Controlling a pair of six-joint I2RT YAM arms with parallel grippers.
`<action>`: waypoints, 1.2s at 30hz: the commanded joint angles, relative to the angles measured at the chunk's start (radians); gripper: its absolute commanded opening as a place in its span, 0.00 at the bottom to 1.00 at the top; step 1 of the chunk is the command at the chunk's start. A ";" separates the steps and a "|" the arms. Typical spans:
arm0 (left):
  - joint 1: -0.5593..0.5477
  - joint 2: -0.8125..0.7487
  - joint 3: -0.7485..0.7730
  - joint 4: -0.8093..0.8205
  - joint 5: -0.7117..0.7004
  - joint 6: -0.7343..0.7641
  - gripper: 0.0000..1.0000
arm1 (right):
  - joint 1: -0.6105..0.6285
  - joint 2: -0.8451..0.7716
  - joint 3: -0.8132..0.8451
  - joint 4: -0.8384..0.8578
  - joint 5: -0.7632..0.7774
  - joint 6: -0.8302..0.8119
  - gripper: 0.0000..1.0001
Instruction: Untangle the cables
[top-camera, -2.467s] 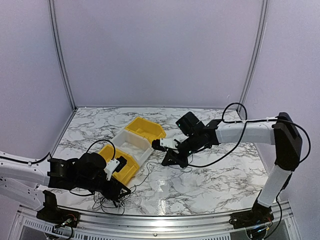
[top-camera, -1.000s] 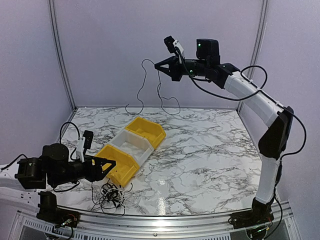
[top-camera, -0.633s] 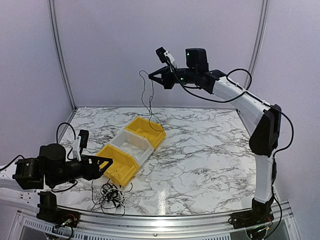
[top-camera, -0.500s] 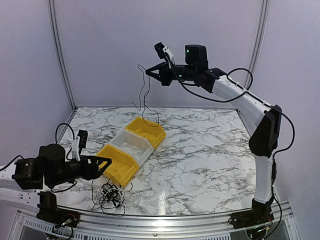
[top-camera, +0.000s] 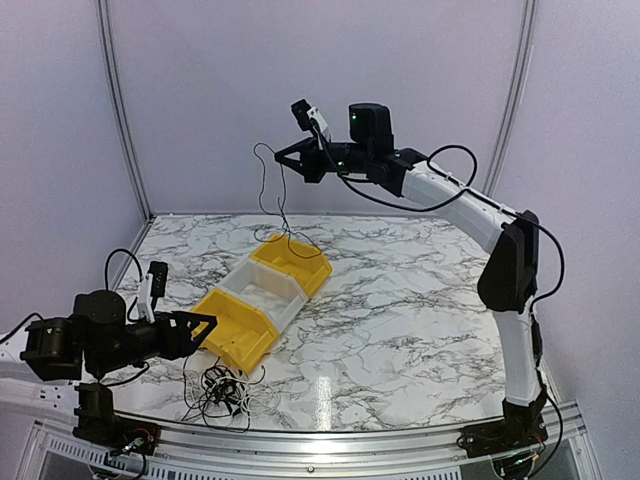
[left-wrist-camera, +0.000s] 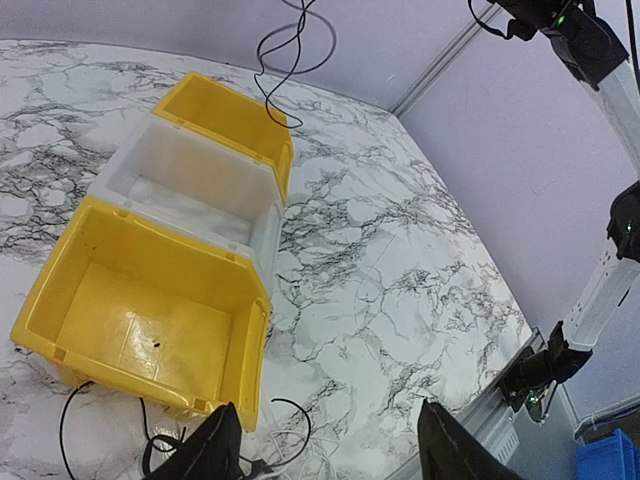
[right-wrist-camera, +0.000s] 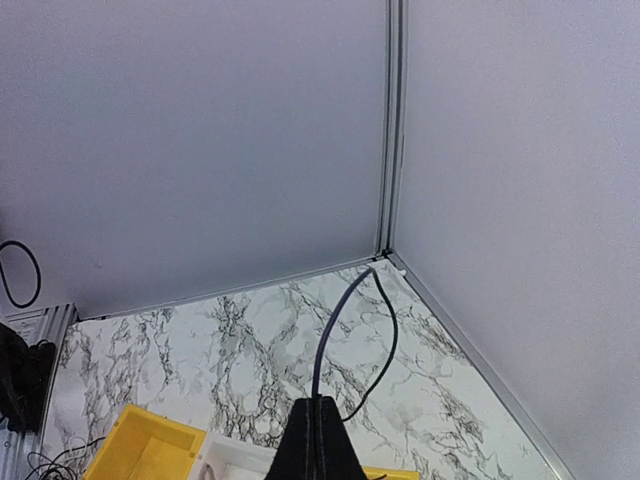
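Cables first: loose tangle of thin, mostly black cables (top-camera: 222, 390) lies on marble-patterned white tabletop (top-camera: 420, 340) at abt 7 o'clock in top view, near front edge and just at 6 o'clock of near yellow plastic bin (top-camera: 238, 330). In left wrist view, a few of its loops (left-wrist-camera: 288, 425) show beside that bin's (left-wrist-camera: 140, 320) front corner. Separate thin black cable (top-camera: 266, 185) hangs from right gripper (top-camera: 283, 163), raised high over table's 11 o'clock side. Jaws are pinched tight on it, and right wrist view shows the cord (right-wrist-camera: 335, 330) rising straight out of closed tips (right-wrist-camera: 318, 405). Its lower loops (left-wrist-camera: 292, 50) dangle over far yellow plastic bin (top-camera: 292, 258); touching rim or not, can't tell. Translucent white plastic bin (top-camera: 268, 290) sits btwn the two yellow ones, all three side by side in a diagonal row running 8 to 11 o'clock. Left gripper (top-camera: 205, 325) is raised well above table at 8 o'clock, aimed toward 3 o'clock, fingers (left-wrist-camera: 215, 450) spread w/ nothing btwn them, tips close to near yellow bin and above the tangle.
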 joint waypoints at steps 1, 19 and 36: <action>-0.005 -0.021 -0.025 -0.026 -0.023 -0.023 0.63 | 0.020 0.007 0.054 0.034 -0.002 0.032 0.00; -0.005 -0.049 -0.048 -0.034 -0.053 -0.056 0.63 | 0.042 0.035 0.071 0.066 -0.031 0.093 0.00; -0.005 -0.039 -0.060 -0.035 -0.059 -0.059 0.64 | 0.042 0.031 0.032 0.056 -0.048 0.108 0.00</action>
